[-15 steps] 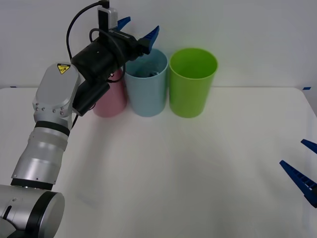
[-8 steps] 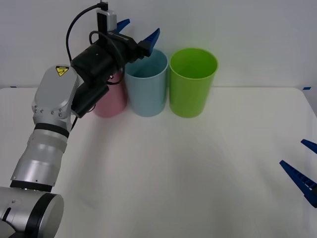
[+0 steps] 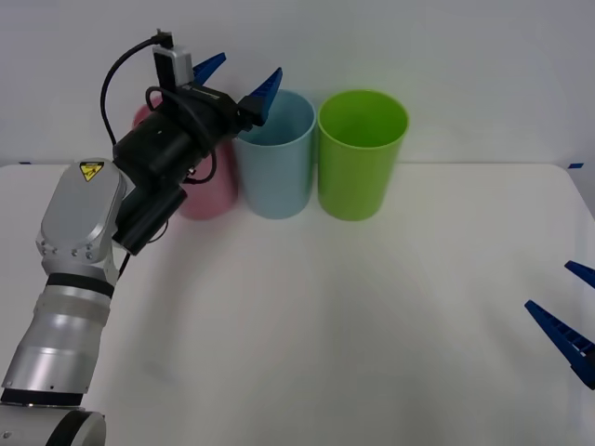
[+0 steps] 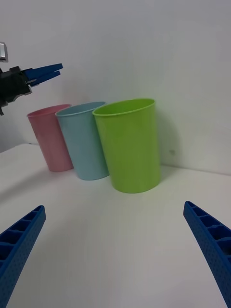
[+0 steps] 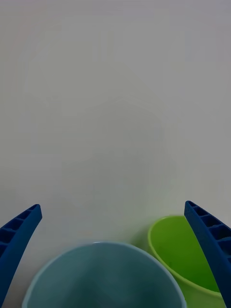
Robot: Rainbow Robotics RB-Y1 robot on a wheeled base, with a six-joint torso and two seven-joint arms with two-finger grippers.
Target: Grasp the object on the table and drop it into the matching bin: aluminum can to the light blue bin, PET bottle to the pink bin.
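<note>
While the left gripper (image 3: 242, 76) hangs up high over the row of bins, its blue ribbed fingers (image 3: 264, 90) are spread wide with nothing between them, sitting just above the rim of the light blue bin (image 3: 275, 154) on the side nearest the pink bin (image 3: 206, 186). The can itself I can't make out anywhere now; a second ago there was something dark inside the light blue bin, but from this angle its inside just reads as plain blue (the left wrist view looks down at the rim (image 5: 101, 274) and I still can't tell what's at the bottom). Compared with the earlier frames, the left arm has swung back toward the robot's left and pulled away a bit, so more of the pink bin's rim is showing but the fingers are still over the blue opening. The right gripper (image 3: 569, 316) hasn't budged, parked low at the right edge of the table (image 3: 353, 316), fingers (image 4: 211, 245) wide apart and empty. Count-wise: three bins standing upright in a row against the back wall, pink, light blue and a green bin (image 3: 362, 153), touching or nearly so, plus two grippers, and one white table.
</note>
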